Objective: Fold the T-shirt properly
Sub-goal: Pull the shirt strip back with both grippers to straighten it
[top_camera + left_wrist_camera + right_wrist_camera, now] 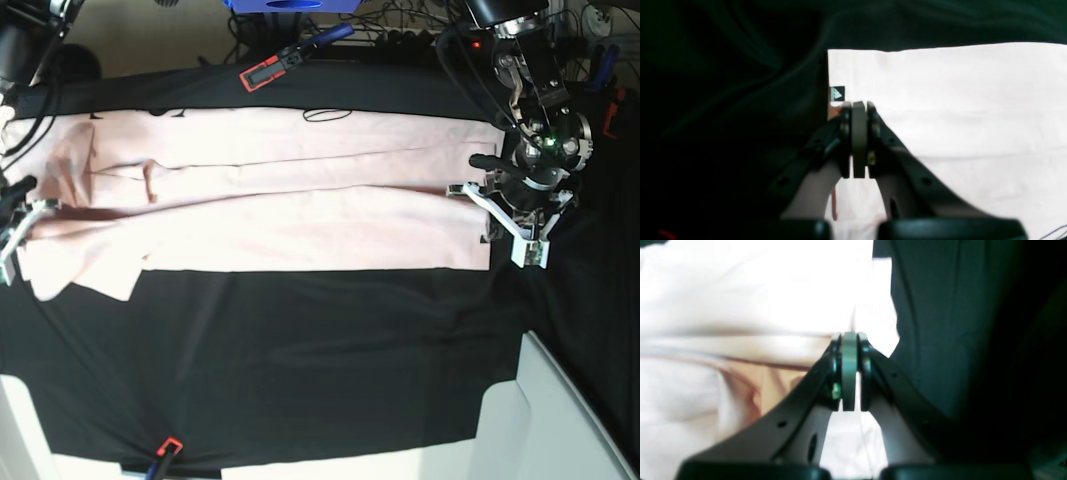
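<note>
I read this as partway through. The T-shirt (pixel 300 200) lies across the upper half of the base view as a long pale pink band, its long sides apparently already folded inward, on the black tablecloth (pixel 300 350) covering the bench. What I judge is left is bringing the ends together into a compact stack.

The left gripper (pixel 859 106) sits at the band's right end, fingers closed, at the shirt's edge beside a small label (pixel 837 93); whether cloth is pinched there I cannot tell. The right gripper (pixel 849 336) is at the rumpled left end, fingers closed too, grip equally unclear.

Clamps (pixel 270 68) and cables crowd the top edge; a white panel (pixel 560 420) fills the lower right.
</note>
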